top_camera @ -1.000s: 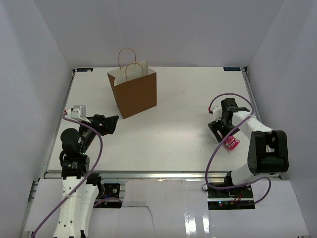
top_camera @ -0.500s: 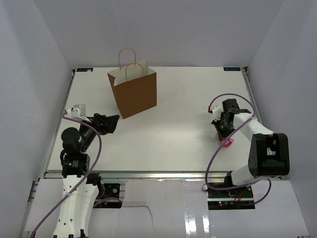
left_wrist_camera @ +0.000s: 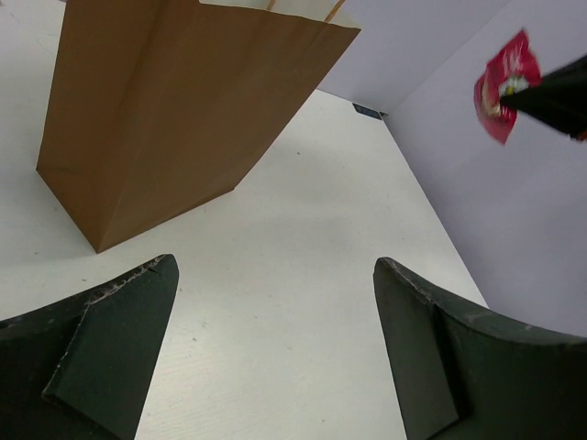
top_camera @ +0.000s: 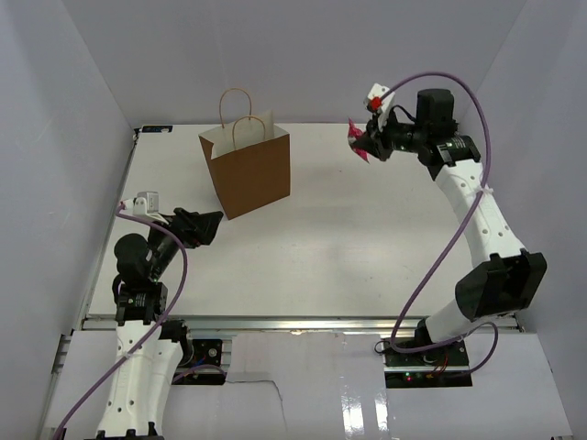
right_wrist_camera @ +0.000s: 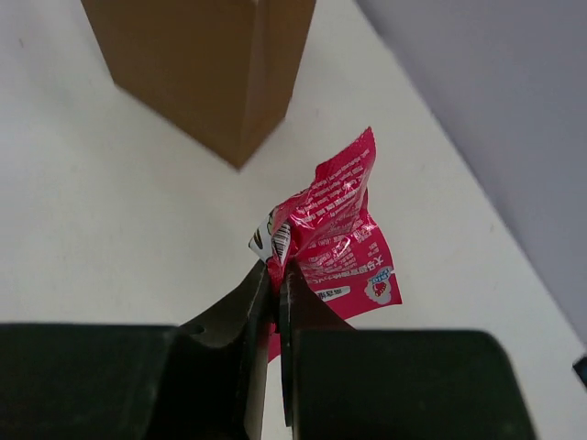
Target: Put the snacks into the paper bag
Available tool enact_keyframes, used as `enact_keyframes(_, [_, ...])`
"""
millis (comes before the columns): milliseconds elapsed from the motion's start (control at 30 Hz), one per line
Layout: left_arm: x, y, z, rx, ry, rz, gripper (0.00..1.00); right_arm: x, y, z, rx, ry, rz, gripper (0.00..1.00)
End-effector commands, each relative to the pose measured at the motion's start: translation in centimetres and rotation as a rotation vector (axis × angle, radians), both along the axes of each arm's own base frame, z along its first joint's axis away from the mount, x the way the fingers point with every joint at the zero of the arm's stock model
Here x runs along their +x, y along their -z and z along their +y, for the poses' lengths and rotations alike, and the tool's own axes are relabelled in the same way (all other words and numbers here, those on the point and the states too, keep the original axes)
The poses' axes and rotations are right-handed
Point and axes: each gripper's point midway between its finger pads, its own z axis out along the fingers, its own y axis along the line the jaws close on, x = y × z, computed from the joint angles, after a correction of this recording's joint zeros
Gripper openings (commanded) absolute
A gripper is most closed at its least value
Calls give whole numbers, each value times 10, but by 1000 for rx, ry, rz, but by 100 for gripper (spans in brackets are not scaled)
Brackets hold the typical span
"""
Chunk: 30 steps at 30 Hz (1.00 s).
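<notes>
While held aloft: red packet [right_wrist_camera: 335,229] pinched around middle of one side, rest dangling crumpled past right gripper [right_wrist_camera: 275,275]; high above table [top_camera: 348,247], near back, well right of bag [top_camera: 248,174].
Right gripper: clamped tight on packet's edge, jaws almost meeting, only thin foil between.
Left gripper [top_camera: 209,225]: spread wide, grasping nothing, high at left, aimed toward bag.
Bag: upright at back left, mouth up, handles [top_camera: 248,118] looped above opening; inside hidden from every view.
Risk, slip: slick foil and a small bite; could slide out on a fast swing and drop onto table short of bag.
Risk, handles: could snag a loop or catch rim if brought in too low; would shove or tip a light bag with nothing bracing it.
Risk, miss: fairly narrow mouth, partly screened by loops; letting go early or off-centre would leave packet on rim or outside.
Risk, cling: crinkled foil might hang on a finger after release; would call for a small shake over mouth.
Safer course, as a judgement: coming in from above, centring over opening, releasing only once below handles.
Other packets: none showing; whether already inside, cannot tell.
</notes>
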Motion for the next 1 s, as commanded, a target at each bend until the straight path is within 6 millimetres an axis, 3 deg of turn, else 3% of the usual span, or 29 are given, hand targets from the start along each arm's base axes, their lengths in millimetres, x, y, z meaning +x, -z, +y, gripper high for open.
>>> enact_keyframes(0, [-4,-6,-4,-22,18,-15,98,25,-57,57,208,-89,-44,8])
enact_keyframes(67, [-6,-6,-4,-35,21,-6,98,36,-111,84,348,-93,-106,8])
enact_keyframes(100, [-8,-7,-5,-37,22,-6,98,48,-110,96,383,-92,-91,8])
enact_keyframes(133, [-9,-6,-5,-42,21,-2,98,48,-136,111,430,-105,-132,8])
enact_keyframes(167, [-10,-6,-5,-46,21,0,98,51,-146,121,464,-112,-138,8])
enact_keyframes(200, [-12,-5,-5,-51,19,11,98,62,-145,136,512,-118,-113,8])
enact_keyframes(233, [-14,-7,-4,-53,15,5,98,61,-152,151,539,-133,-108,8])
enact_keyframes(267, [-15,-6,-4,-59,13,9,98,59,-179,157,583,-154,-160,8])
enact_keyframes(300, [-17,-6,-5,-62,13,15,98,64,-169,176,609,-163,-107,8])
enact_keyframes(333, [-20,-8,-5,-66,12,8,98,64,-181,182,639,-167,-124,8])
enact_keyframes(433, [-25,-7,-3,-72,1,13,98,66,-179,206,711,-184,-97,8])
enact_keyframes(600, [-31,-8,-3,-79,-4,22,98,64,-156,237,756,-208,-23,8])
enact_keyframes(967, [-32,-4,-4,-85,-2,32,98,66,-96,246,731,-178,133,8])
